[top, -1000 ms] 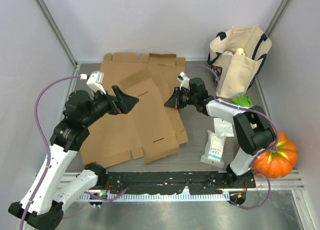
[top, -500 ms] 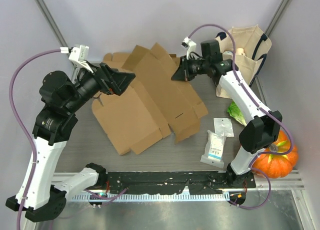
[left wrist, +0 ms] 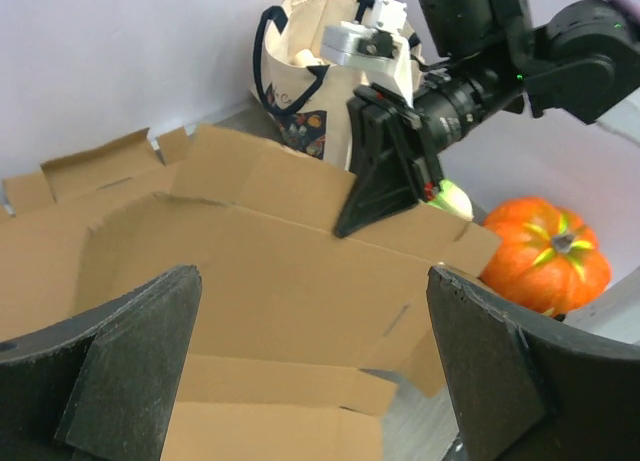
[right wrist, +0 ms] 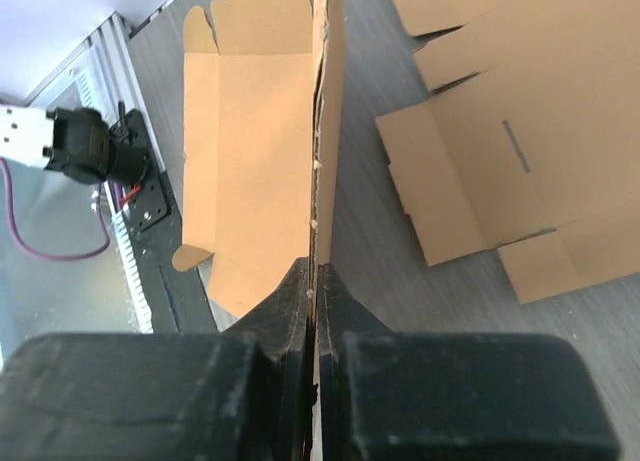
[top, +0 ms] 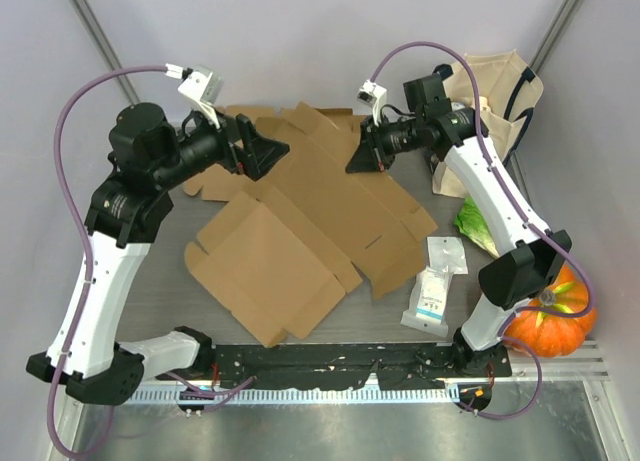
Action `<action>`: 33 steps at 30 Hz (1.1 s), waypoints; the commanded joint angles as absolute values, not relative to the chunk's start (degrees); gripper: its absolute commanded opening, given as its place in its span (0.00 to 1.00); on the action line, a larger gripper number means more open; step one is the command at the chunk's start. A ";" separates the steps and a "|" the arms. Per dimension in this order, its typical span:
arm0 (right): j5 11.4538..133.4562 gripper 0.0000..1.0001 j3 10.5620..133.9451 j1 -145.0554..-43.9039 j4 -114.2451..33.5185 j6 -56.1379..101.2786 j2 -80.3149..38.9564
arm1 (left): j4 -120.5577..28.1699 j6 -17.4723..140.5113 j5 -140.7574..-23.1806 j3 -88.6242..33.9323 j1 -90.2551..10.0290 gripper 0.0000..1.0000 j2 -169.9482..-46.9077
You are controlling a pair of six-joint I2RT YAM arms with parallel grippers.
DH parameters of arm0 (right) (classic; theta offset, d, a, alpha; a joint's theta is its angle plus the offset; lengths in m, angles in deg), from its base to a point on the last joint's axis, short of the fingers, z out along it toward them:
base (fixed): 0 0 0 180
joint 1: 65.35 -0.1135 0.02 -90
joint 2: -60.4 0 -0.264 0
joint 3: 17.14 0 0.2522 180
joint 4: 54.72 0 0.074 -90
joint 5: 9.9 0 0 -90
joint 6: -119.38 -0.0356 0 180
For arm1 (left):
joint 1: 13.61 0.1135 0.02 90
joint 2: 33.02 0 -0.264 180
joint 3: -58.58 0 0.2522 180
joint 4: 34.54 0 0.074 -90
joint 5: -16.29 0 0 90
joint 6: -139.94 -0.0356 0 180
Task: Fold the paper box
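Looking down from above, you have the paper box (top: pixel 300 236) spread over the table's middle. The right gripper (top: pixel 358 161) clamps its far edge at 12 o'clock, and the left gripper (top: pixel 270 153) sits at 11. A second flat carton (top: pixel 255 114) lies behind the box. The tote bag (top: pixel 490 101) stands at 2, the leafy vegetable (top: pixel 472 226) lies at 3, two packets (top: pixel 432 296) at 4, and the pumpkin (top: pixel 555 311) beyond them.

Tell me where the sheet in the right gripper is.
Top view: the cardboard sheet lies spread centre-frame, far edge pinched by the right gripper; the open left gripper hovers at its far left, white packets beside its right corner.
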State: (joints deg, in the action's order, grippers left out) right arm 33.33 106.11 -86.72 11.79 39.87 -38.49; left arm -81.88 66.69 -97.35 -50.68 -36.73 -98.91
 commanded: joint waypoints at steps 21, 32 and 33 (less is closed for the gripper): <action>24.29 0.01 107.80 -87.33 16.96 50.65 -30.65 | -80.03 59.87 -123.45 -64.07 -30.58 0.81 -118.71; 27.88 0.01 105.17 -87.41 9.41 44.07 -29.78 | -68.52 70.67 -118.62 -56.79 -30.40 0.70 -114.42; 28.06 0.01 104.90 -87.50 9.14 43.71 -29.77 | -67.73 71.99 -118.18 -56.43 -30.49 0.69 -113.45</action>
